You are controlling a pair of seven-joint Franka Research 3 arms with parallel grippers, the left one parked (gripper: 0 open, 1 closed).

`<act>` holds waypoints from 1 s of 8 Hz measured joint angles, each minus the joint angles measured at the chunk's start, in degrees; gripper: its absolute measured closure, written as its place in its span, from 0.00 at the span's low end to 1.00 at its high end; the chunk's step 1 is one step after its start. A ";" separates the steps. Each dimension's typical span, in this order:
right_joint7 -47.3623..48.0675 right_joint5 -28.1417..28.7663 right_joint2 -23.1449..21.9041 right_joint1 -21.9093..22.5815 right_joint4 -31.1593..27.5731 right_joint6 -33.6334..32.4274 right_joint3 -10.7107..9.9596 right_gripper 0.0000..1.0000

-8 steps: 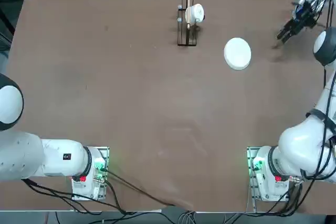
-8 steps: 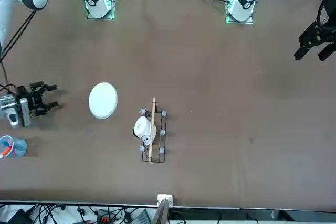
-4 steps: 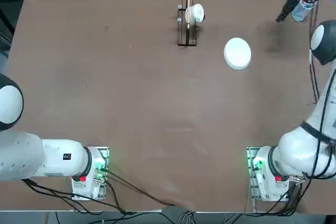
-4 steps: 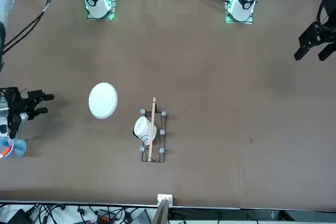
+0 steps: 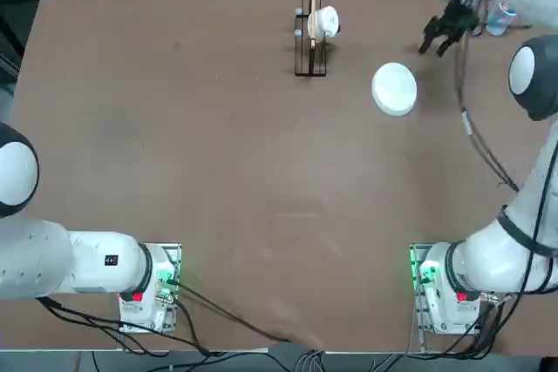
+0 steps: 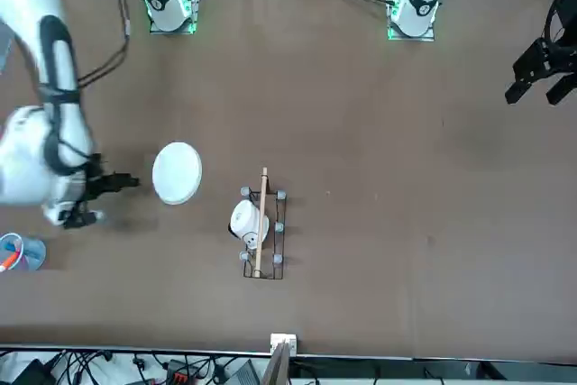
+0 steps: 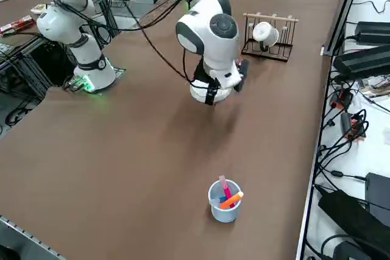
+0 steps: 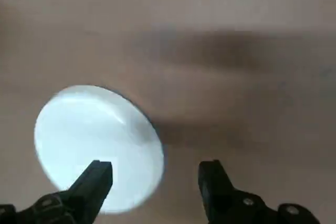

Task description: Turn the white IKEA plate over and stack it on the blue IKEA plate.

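One round white IKEA plate [image 5: 394, 88] lies flat on the brown table toward the far right; it also shows in the front view [image 6: 177, 171] and the wrist view [image 8: 94, 140]. The blue IKEA plate does not show as a separate thing; it is hidden or out of view. My right gripper [image 5: 433, 44] hovers just beside the white plate, on its far-right side, and is open with nothing between its fingers. In the wrist view the right gripper [image 8: 156, 169] has one fingertip [image 8: 101, 170] over the plate's edge and the other over bare table. The front view shows the gripper [image 6: 104, 198] close beside the plate.
A wire rack [image 5: 310, 50] with a wooden bar holds a small white cup [image 5: 324, 22] just left of the plate. A clear blue cup [image 7: 224, 200] with coloured sticks stands near the table's far right corner. Cables run along the far edge.
My right gripper has swung from beside the blue cup at the far right edge leftward to the white plate's side. The plate and rack have not moved.
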 joint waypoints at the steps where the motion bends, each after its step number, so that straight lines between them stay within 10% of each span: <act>1: 5.29 -0.01 -0.94 2.85 -5.24 4.96 -0.03 0.00; 8: 10.67 -0.20 -2.00 6.90 -11.45 11.75 -1.14 0.00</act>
